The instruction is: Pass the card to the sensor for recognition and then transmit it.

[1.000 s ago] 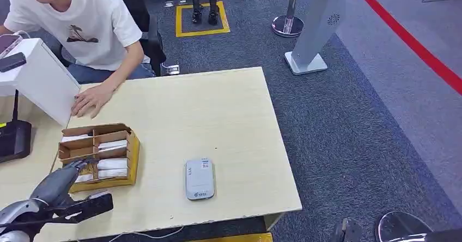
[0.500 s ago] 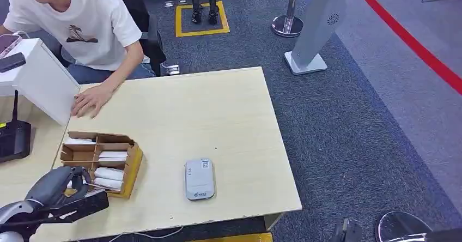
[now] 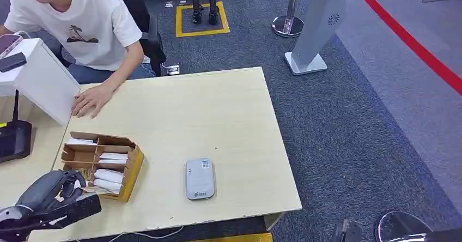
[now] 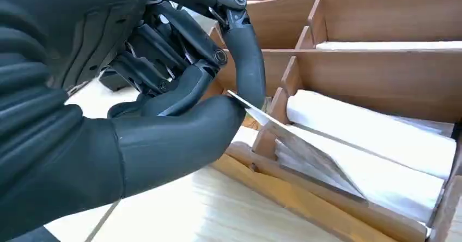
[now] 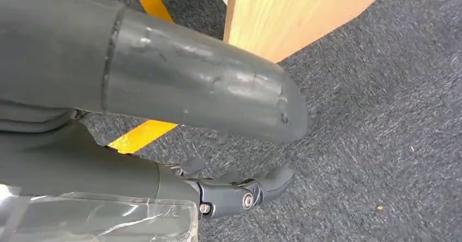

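Now left hand [image 4: 180, 106] pinching a white card [image 4: 297, 146] at the cardboard box [image 3: 103, 163], sensor [image 3: 200, 179] right of it, right hand [image 5: 239, 193] hanging loosely open.

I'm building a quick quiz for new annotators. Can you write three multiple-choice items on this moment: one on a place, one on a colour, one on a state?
1. Where does the grey card reader lie?
A. on the table, right of the cardboard box
B. inside the box
C. on the floor

2. What colour is the person's T-shirt?
A. black
B. white
C. red

3. What is the left hand doing?
A. hanging open
B. pinching a card
C. pressing the reader

Answers: 1 A, it rests on bare tabletop beside the box; 2 B, plainly white; 3 B, thumb and finger clamp the card at the box edge.
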You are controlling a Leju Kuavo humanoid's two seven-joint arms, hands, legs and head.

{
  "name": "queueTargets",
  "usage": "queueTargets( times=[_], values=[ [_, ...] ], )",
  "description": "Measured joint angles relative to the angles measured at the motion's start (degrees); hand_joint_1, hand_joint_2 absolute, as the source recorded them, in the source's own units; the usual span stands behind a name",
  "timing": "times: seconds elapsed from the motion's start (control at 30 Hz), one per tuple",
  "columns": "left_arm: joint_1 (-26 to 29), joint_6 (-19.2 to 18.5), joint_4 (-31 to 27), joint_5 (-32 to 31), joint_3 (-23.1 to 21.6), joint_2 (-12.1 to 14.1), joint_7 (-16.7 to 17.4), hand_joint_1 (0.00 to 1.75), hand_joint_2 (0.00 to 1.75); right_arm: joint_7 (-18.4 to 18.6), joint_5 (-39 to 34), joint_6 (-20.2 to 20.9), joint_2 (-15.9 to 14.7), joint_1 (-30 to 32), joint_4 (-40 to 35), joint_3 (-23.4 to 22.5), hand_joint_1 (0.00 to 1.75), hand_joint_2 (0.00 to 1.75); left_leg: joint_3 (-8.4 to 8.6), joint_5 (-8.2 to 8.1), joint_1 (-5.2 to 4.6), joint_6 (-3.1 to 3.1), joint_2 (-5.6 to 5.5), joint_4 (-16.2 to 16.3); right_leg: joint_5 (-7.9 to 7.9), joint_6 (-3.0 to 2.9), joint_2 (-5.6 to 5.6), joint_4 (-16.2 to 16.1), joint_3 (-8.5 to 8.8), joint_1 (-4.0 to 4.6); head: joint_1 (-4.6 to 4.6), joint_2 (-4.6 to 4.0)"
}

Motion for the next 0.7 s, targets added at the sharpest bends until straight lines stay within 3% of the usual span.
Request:
queueTargets(
  times=[0.33, 0.5, 0.7],
  values=[
    [-3.1, 7.3, 0.0, -8.5, 0.6, -3.1, -2.9, 1.75, 1.75, -0.1, 0.2, 0.3, 0.0, 0.1, -0.1, -0.3, 0.00, 0.00, 0.00, 0.00, 0.00, 0.00, 0.00, 0.0, 0.00, 0.00, 0.00, 0.0, -0.01, 0.00, 0.00, 0.02],
    [-6.9, 10.4, 1.0, -11.0, 4.1, -5.8, -4.4, 1.75, 1.75, -0.3, 0.5, 0.4, 0.0, 0.3, -0.6, -0.9, 0.00, 0.00, 0.00, 0.01, 0.00, 0.00, 0.00, 0.0, 0.01, -0.01, 0.00, 0.0, -0.01, 0.00, 0.00, 0.00],
    [-12.4, 12.0, 5.1, -9.5, 10.1, -6.8, -5.7, 1.75, 1.75, -0.3, 1.2, 0.4, -0.1, 0.4, -1.3, -1.1, 0.00, 0.00, 0.01, 0.02, 0.02, -0.01, -0.01, 0.0, 0.01, -0.01, 0.00, 0.0, -0.02, 0.01, 0.00, 0.00]
  ],
)
